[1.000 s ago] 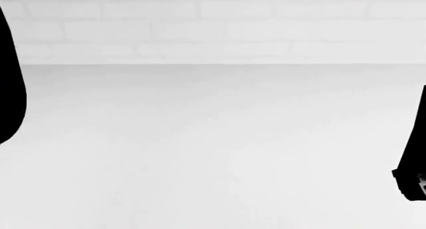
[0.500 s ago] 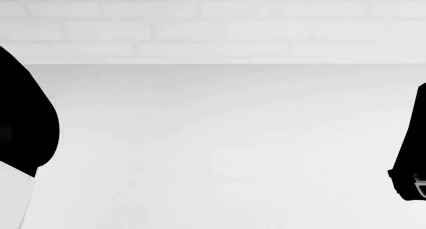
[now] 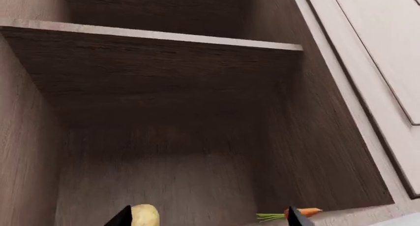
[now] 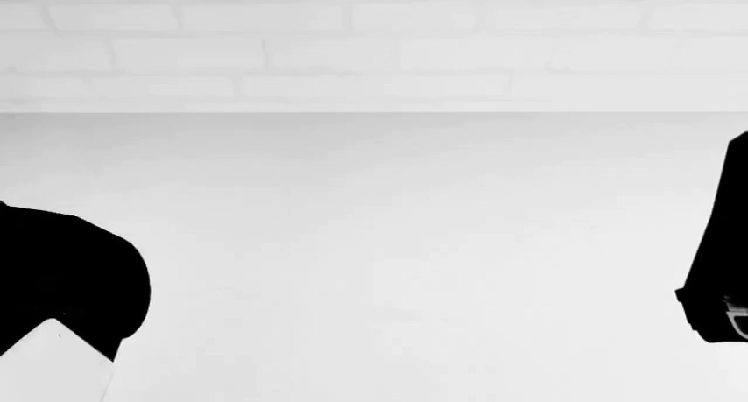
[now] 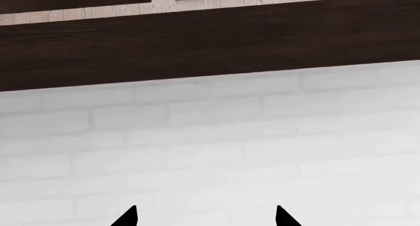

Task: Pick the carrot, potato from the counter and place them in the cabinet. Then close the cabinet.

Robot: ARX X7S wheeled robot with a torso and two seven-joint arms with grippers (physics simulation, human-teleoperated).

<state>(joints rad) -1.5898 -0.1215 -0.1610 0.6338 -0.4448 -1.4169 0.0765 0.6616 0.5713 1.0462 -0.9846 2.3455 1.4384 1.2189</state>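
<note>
Left wrist view: your left gripper point(image 3: 206, 221), fingers apart and empty, faces the open cabinet point(image 3: 164, 113), where the potato point(image 3: 143, 216) and carrot point(image 3: 303, 212) lie on its floor; your right gripper point(image 5: 204, 218) also gapes.

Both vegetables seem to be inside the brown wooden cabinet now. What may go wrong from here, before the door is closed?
1. The small orange carrot lies close to the front edge of the cabinet floor; it might roll out or be caught by the door.
2. The open left hand has fingertips near the tan-yellow oval potato and the carrot; pulling back may nudge either one.
3. The head view shows only the white counter, so the closing may go unseen.
</note>
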